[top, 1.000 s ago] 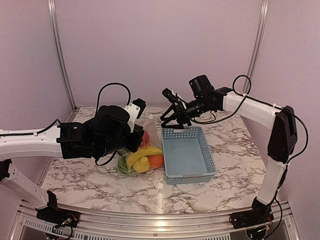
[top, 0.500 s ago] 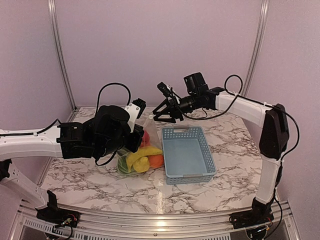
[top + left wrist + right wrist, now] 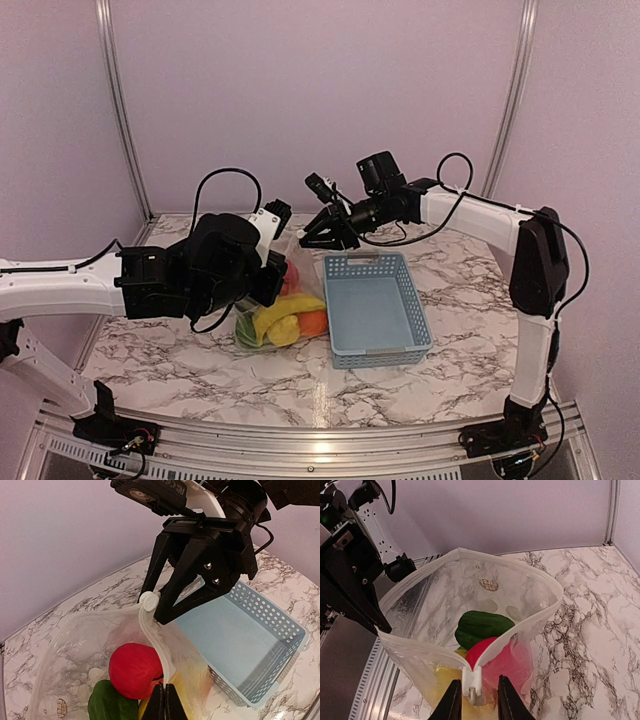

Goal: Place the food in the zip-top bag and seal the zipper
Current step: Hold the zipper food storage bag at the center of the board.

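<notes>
The zip-top bag lies left of the basket with its mouth open, and the food is inside it. The right wrist view shows the green pepper and the red apple in the bag. My left gripper is shut on the zipper strip. My right gripper is open, with its fingers on either side of the white slider at the mouth's corner and a gap showing. From above, the right gripper is at the bag's top.
The light-blue slotted basket stands right of the bag, with nothing in it; it also shows in the left wrist view. The left arm's black wrist hangs over the bag's left side. Metal rails run along the table's near edge.
My right gripper has moved left from above the basket's far end to the bag's mouth corner. The left arm and the bag have stayed put.
</notes>
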Controlling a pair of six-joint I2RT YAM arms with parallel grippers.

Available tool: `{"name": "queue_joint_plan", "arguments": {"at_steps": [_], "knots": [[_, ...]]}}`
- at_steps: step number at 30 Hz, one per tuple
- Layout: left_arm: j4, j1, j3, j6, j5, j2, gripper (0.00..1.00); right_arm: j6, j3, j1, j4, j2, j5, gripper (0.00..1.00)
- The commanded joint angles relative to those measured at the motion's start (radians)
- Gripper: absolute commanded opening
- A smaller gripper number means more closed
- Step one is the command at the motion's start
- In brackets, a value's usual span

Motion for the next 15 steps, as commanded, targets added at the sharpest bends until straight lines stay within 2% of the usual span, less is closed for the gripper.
{"name": "queue_joint_plan", "arguments": {"at_steps": [1, 4, 9, 15], "knots": [[0.022, 0.008, -0.025, -0.013, -0.022, -0.024, 0.00, 0.002, 0.052, 0.006, -0.019, 0.018, -0.032, 0.19], [0.022, 0.011, -0.034, -0.019, -0.029, -0.028, 0.00, 0.009, 0.049, 0.006, -0.015, 0.010, -0.023, 0.09], [-0.015, 0.026, -0.045, -0.034, -0.072, -0.043, 0.00, 0.011, 0.053, 0.006, -0.033, -0.016, 0.044, 0.01], [-0.019, 0.056, -0.075, -0.059, -0.095, -0.082, 0.00, -0.015, 0.039, 0.013, -0.062, -0.053, 0.088, 0.00]]}}
